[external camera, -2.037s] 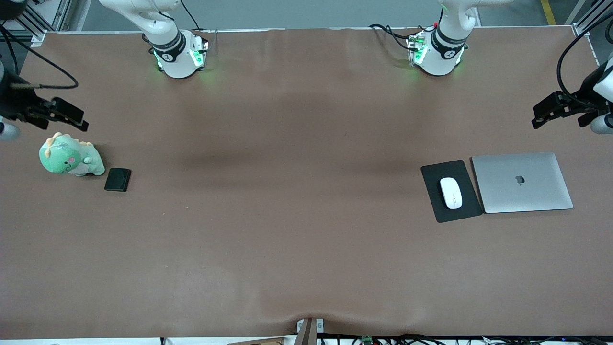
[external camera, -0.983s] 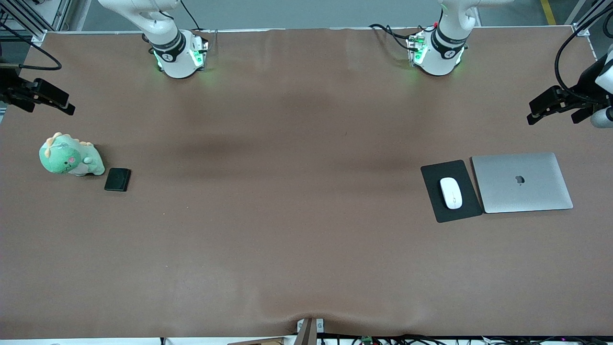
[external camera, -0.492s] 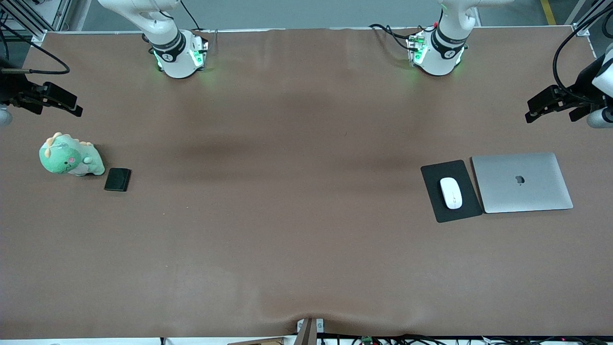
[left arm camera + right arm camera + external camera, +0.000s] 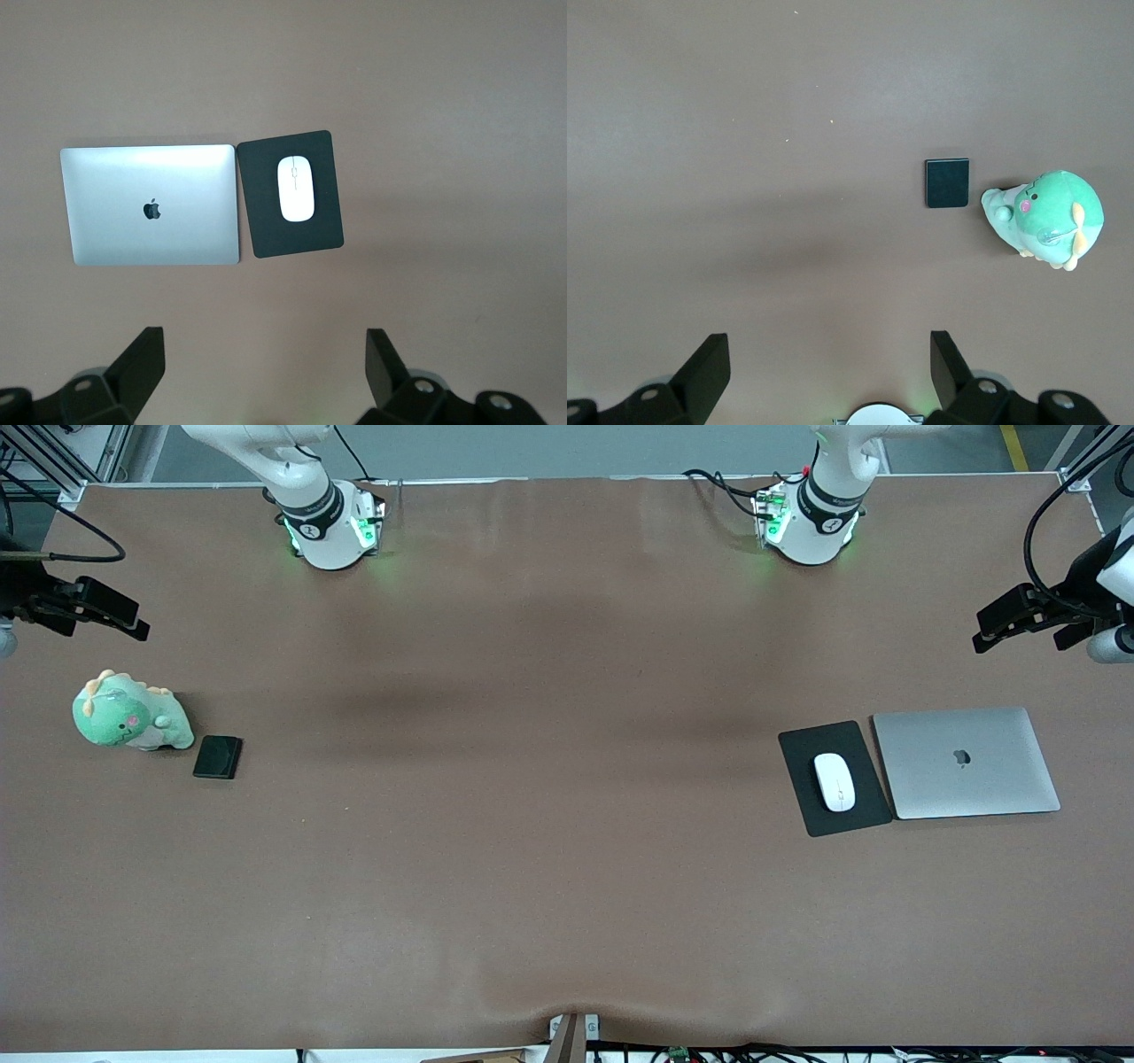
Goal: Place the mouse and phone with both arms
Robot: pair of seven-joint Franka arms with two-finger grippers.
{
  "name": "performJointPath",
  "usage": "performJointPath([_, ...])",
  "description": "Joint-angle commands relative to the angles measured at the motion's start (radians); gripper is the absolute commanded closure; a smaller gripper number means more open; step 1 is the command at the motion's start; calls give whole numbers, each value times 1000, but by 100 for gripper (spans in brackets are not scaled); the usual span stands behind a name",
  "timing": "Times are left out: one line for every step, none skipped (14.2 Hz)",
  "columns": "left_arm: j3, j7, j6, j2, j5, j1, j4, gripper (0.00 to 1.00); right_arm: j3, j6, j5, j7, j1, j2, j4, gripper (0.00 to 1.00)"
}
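The white mouse (image 4: 834, 781) lies on a black mouse pad (image 4: 802, 802) toward the left arm's end of the table; it also shows in the left wrist view (image 4: 296, 188). The black phone (image 4: 218, 756) lies flat beside a green plush dinosaur (image 4: 128, 716) toward the right arm's end; it also shows in the right wrist view (image 4: 947, 182). My left gripper (image 4: 999, 625) hangs open and empty high over the table edge at its end, its fingers wide apart (image 4: 264, 363). My right gripper (image 4: 113, 613) hangs open and empty high over the table edge at its end (image 4: 830, 363).
A closed silver laptop (image 4: 966, 762) lies beside the mouse pad, toward the table's end. The plush dinosaur (image 4: 1050, 217) nearly touches the phone. The brown table cover (image 4: 549, 797) is smooth near the front edge.
Both grippers have shifted slightly from two seconds ago, then held almost still. Mouse, phone, laptop and plush have not moved.
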Motion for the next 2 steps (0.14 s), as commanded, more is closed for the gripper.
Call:
performJointPath([-3, -11, -21, 10, 8, 4, 30, 0, -4, -19, 11, -13, -3, 6, 23, 0])
performJointPath([-1, -10, -21, 9, 8, 4, 30, 0, -3, -19, 13, -13, -3, 6, 23, 0])
